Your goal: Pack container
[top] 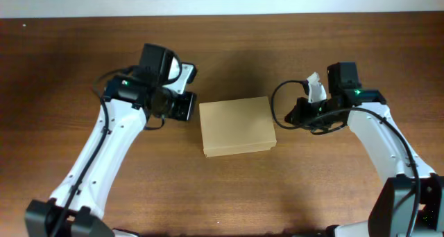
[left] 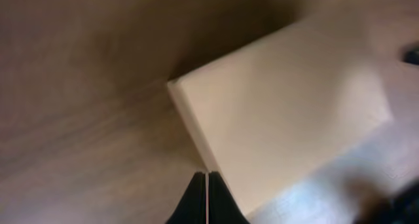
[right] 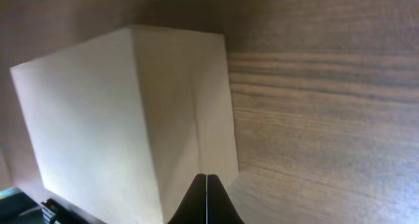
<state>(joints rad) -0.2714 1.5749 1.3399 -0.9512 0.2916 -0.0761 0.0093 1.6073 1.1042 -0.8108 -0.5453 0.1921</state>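
The container [top: 236, 126] is a plain tan cardboard box lying in the middle of the table with its flap lid down. My left gripper [top: 190, 107] is shut and empty, its tips right at the box's left side. The left wrist view shows those tips [left: 207, 176] pressed together at the lower edge of the container [left: 281, 112]. My right gripper [top: 288, 116] is also shut and empty, close to the box's right side. In the right wrist view its tips [right: 206, 179] point at the side wall of the container [right: 98, 119]. What is inside the box is hidden.
The brown wooden table [top: 222, 195] stretches all around the box. A pale wall strip runs along the table's far edge. Both arms' white links reach in from the front corners.
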